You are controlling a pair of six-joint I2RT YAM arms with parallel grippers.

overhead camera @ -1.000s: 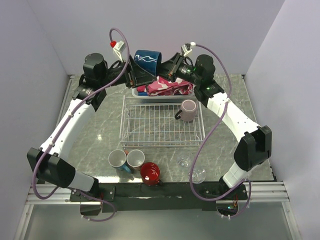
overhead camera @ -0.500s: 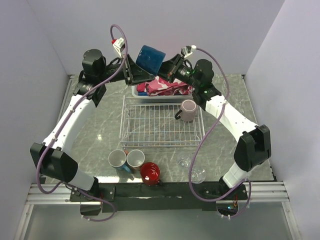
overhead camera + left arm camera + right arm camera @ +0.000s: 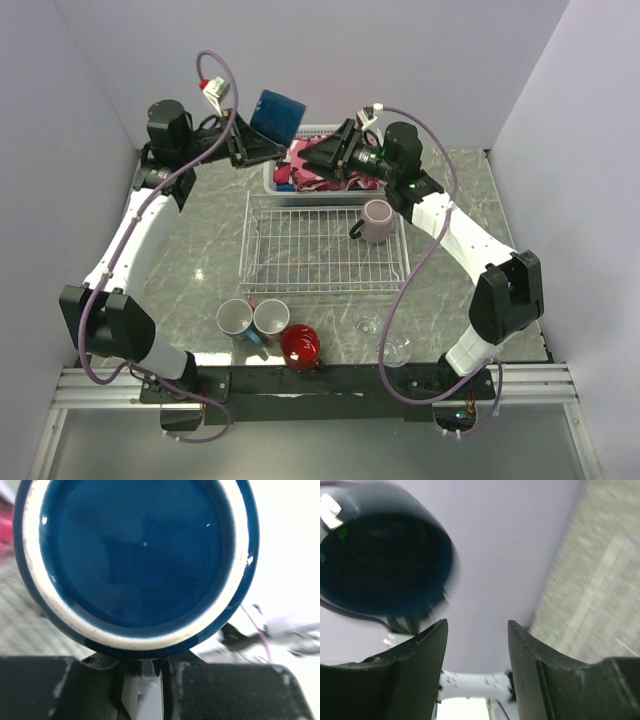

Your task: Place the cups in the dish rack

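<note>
- Black jaws of the left gripper [image 3: 262, 140] are pinching shut on the navy blue mug [image 3: 277, 113], gripping at its lower edge in the wrist view. The part they are biting is hidden.
- The mug is hanging tilted in the air above the far edge of the table [image 3: 200, 250], its round base facing the left wrist camera.
- The right gripper [image 3: 477, 630] is hovering with its jaws standing apart and nothing between them. It is clear of the mug, which is showing blurred up to one side in its wrist view.
- Under that gripper, the white slotted basket [image 3: 268, 186] of pink cloth [image 3: 300, 158] is sitting at the table's far edge.
- The dish rack [image 3: 322, 250] is lying at the middle of the table, just on the near side of the basket, and the mauve-pink mug [image 3: 378, 220] is standing in its far-right corner.
- Along the table's near edge, the teal mug [image 3: 234, 319] and terracotta-brown mug [image 3: 271, 317] are sitting side by side, with the glossy red mug [image 3: 300, 345] just beside them.
- A clear glass [image 3: 370, 325] and a second clear glass [image 3: 397, 350] are waiting further toward the near-right corner.
</note>
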